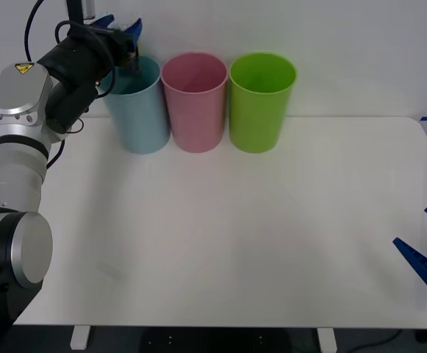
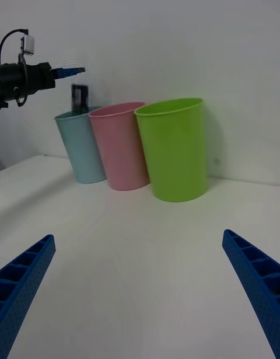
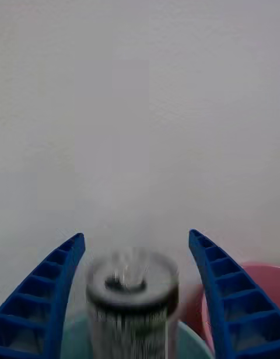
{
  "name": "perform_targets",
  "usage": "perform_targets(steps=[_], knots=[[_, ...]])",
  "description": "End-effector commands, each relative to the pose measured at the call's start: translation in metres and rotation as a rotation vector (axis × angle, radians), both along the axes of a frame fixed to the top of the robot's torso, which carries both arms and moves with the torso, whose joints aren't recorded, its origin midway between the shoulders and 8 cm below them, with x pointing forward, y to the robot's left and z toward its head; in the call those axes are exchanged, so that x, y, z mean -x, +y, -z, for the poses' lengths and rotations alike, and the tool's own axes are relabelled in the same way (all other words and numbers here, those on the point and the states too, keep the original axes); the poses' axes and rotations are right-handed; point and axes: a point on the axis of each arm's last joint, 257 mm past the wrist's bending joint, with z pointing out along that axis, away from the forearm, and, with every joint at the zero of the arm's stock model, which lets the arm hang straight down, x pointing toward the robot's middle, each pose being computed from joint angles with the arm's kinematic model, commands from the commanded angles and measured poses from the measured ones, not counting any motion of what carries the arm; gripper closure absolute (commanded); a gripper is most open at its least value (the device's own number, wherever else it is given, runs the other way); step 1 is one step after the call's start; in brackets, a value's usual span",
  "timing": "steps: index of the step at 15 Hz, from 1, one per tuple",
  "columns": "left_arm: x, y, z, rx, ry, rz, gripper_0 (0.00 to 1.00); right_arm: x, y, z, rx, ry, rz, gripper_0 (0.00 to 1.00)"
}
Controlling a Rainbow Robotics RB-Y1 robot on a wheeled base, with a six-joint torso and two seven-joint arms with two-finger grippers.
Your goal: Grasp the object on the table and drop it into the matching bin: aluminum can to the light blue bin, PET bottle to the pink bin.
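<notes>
left gripper (image 1: 128, 31) jaws apart over light blue bin (image 1: 141, 110); can (image 3: 133, 303) dropping in, looks released; right gripper (image 2: 140, 289) parked, jaws apart

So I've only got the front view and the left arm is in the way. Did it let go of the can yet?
Observer: Yes. In the left wrist view the left gripper is open, with a gap on each side of the aluminum can.
Operator: Is it over the right bin?
Observer: The right wrist view shows the can upright just above the rim of the light blue bin, not over the pink bin.
Operator: And my other arm?
Observer: The right gripper is open above the table, with nothing between its fingers.
</notes>
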Motion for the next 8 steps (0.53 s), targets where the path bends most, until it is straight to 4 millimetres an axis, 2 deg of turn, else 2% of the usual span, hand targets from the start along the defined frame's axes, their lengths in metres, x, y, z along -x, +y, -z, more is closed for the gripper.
perform_targets(steps=[1, 8], knots=[[0.0001, 0.0001, -0.0004, 0.007, 0.0, 0.001, 0.0, 0.0, 0.0, 0.0, 0.0, 0.0, 0.0, 0.0], [0.0014, 0.0014, 0.0016, 0.039, 0.004, 0.007, 0.0, 0.0, 0.0, 0.0, 0.0, 0.0, 0.0, 0.0]])
